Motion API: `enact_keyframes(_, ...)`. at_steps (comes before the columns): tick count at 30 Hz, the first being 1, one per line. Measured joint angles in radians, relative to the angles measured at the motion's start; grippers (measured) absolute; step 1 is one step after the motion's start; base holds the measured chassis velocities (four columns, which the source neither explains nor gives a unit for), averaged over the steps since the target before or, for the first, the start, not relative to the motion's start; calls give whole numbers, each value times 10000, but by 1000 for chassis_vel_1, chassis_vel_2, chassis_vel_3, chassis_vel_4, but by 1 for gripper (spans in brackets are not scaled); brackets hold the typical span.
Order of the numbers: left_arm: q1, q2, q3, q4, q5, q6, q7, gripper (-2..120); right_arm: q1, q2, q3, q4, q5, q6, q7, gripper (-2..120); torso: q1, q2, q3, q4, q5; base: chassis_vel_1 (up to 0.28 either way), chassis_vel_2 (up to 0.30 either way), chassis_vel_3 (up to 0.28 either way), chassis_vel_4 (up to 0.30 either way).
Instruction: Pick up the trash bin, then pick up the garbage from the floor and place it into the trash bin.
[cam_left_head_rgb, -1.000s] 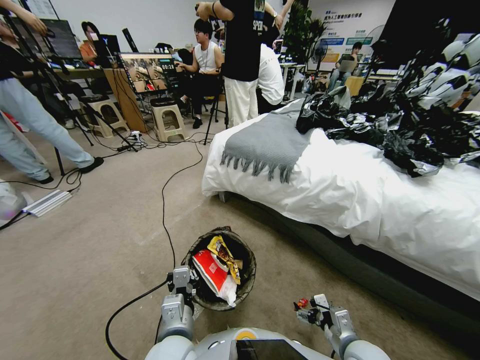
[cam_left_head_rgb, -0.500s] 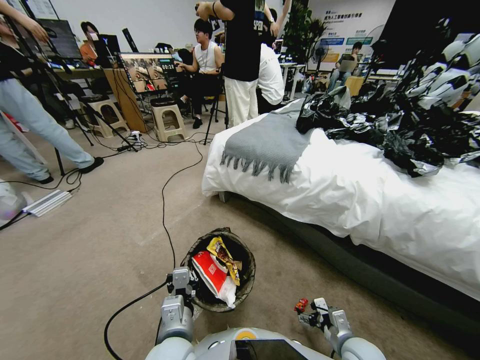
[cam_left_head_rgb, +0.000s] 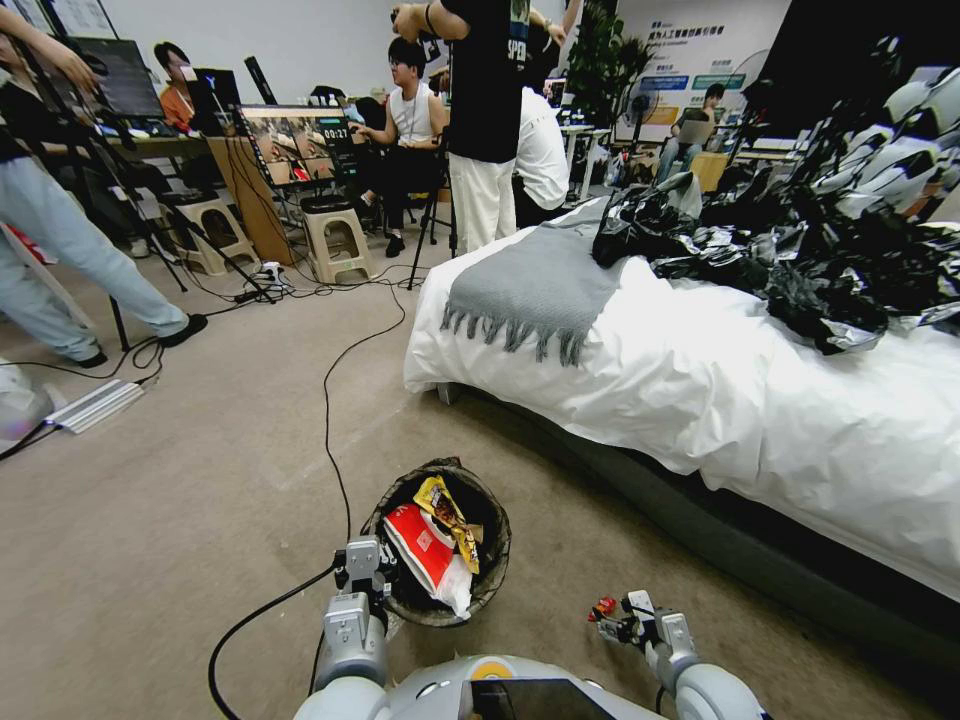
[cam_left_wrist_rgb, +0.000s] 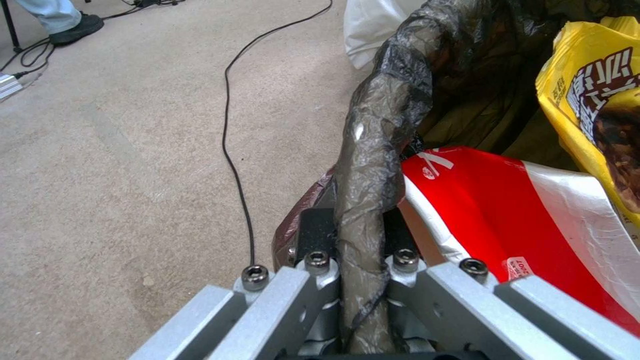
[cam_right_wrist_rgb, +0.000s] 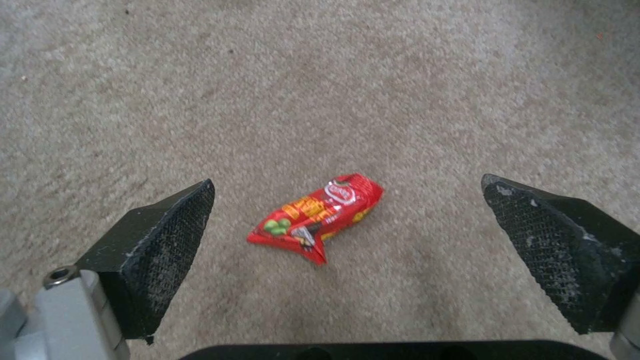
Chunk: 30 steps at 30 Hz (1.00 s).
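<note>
The trash bin (cam_left_head_rgb: 493, 560), lined with a black bag, is held up off the carpet just ahead of me. It holds a red wrapper (cam_left_head_rgb: 420, 545) and a yellow one (cam_left_head_rgb: 445, 505). My left gripper (cam_left_head_rgb: 366, 572) is shut on the bin's near-left rim; the left wrist view shows the bag-covered rim (cam_left_wrist_rgb: 373, 165) clamped between the pads of that gripper (cam_left_wrist_rgb: 360, 240). My right gripper (cam_right_wrist_rgb: 347, 181) hangs open above the carpet, and a small red snack packet (cam_right_wrist_rgb: 317, 217) of garbage lies on the floor between its fingers (cam_right_wrist_rgb: 167, 245). In the head view this gripper (cam_left_head_rgb: 628, 628) is low at the right, beside the packet (cam_left_head_rgb: 601, 606).
A bed (cam_left_head_rgb: 700, 400) with a white cover, a grey blanket (cam_left_head_rgb: 535, 285) and a heap of black plastic sheeting (cam_left_head_rgb: 820, 240) fills the right side. A black cable (cam_left_head_rgb: 327, 420) runs across the carpet to the bin's left. Stools, tripods and people stand at the back.
My right arm has shifted slightly back and down over the red packet. The left gripper and the bin have not moved.
</note>
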Motion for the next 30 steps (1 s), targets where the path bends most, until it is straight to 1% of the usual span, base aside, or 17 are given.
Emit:
enact_keyframes(13,-2,5,17,18,52,-34,2,0,112,155,-28,-316,-173,88,-282,100,0,-1,0,0,-1,0,0,0,0)
enact_keyframes(30,7,-23,33,45,72,-58,-4,0,337,376,-127,-1142,-485,422,-662,100,0,0,-1,0,0,0,0,0,0)
